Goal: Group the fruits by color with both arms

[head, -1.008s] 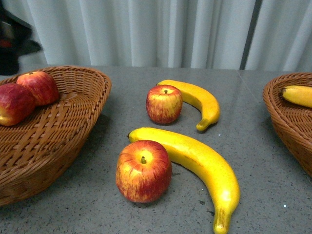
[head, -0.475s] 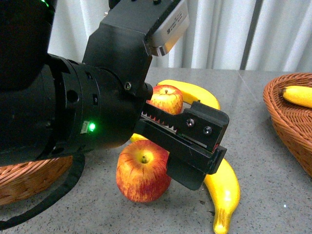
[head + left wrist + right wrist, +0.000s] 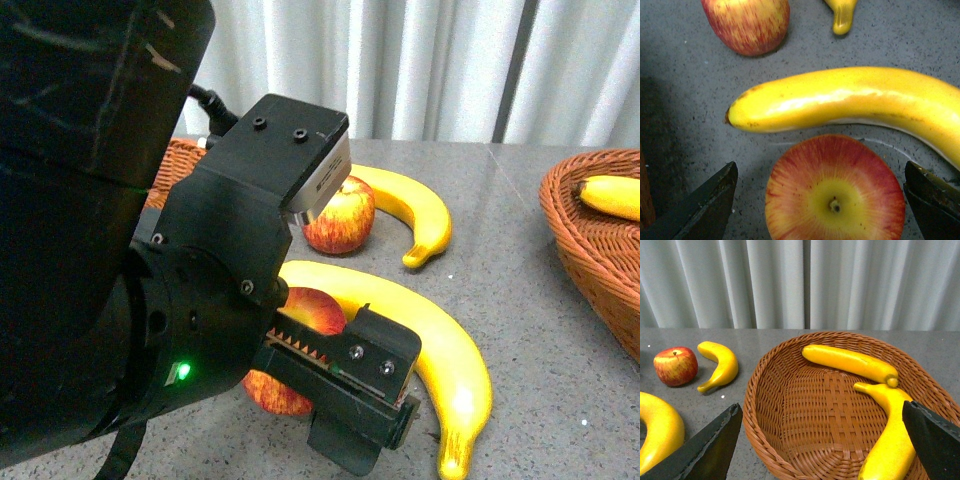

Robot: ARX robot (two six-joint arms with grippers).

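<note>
Half a second ago the black left arm (image 3: 100, 220) stood higher, its claw level with the far apple. Now it has come lower and nearer to us, and the left gripper (image 3: 820, 172) hangs over the near round red apple streaked with yellow (image 3: 835, 192). Its jaws stand wide apart, one on each side of that apple, touching nothing. A second ago the arm was almost out of the front view and the left woven brown basket (image 3: 172, 160) showed two apples. Now we see only a sliver of its rim past the arm, and cannot tell what lies in it.

The near apple sits on the grey speckled table (image 3: 530, 320), just beside the long curved yellow banana (image 3: 850, 97); neither has shifted. Farther off lie the second red apple (image 3: 345, 218) and a smaller yellow banana (image 3: 415, 205) curling round its right side.

In the front view the arm covers most of the near apple. The right woven basket (image 3: 790, 390) is cut off at that view's edge. The right wrist view shows one yellow banana (image 3: 850, 362) and another (image 3: 887, 440) inside it. Of the right gripper (image 3: 822, 422) we see only two dark fingertips, spread wide and empty.
</note>
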